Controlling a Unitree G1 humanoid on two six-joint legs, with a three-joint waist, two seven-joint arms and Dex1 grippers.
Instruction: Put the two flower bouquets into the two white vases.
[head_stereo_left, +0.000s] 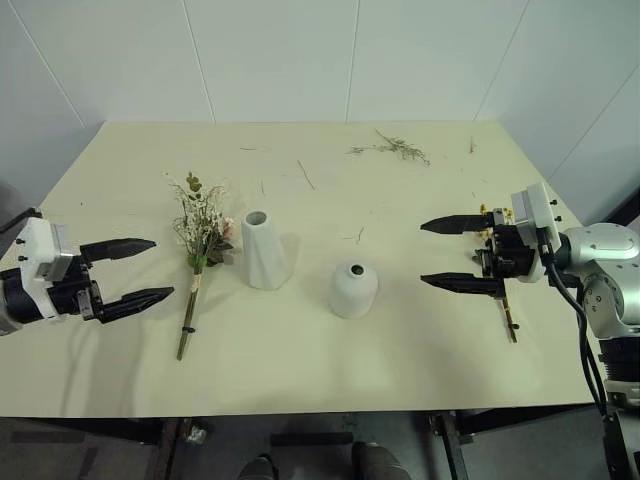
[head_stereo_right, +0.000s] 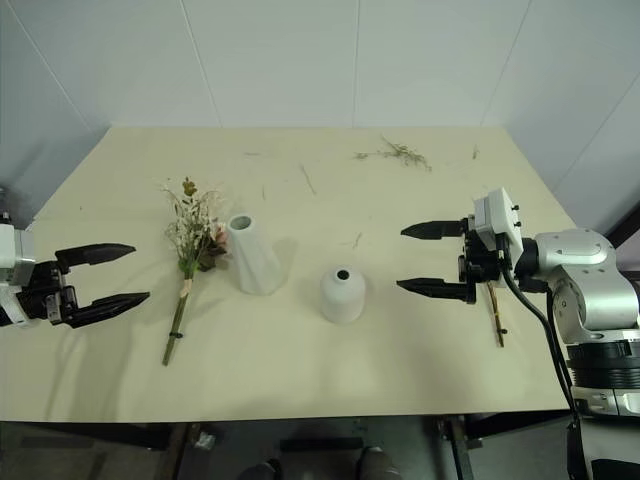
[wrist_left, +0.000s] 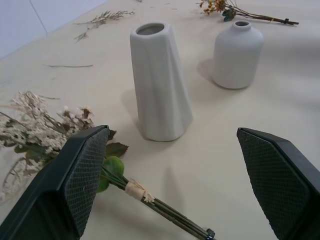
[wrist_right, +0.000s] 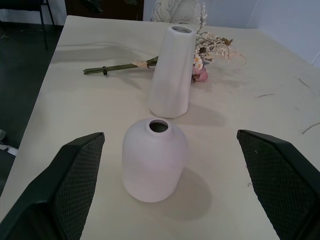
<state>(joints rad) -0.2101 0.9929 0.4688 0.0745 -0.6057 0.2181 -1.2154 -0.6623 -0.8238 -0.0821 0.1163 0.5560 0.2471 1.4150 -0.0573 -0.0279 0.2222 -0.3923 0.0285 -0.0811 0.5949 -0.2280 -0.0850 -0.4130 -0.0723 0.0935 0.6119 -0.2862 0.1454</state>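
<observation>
Cream table (head_stereo_left: 400, 360), two vases (head_stereo_left: 266, 250), bouquets (head_stereo_left: 200, 235) flat

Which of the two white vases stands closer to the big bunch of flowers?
The taller tapered vase. It stands right beside the large bouquet lying on the table, while the short rounded vase sits farther off, toward the slim sprig.

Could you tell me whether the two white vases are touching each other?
Apart. The left wrist view shows bare table between the tall vase and the short vase.
</observation>
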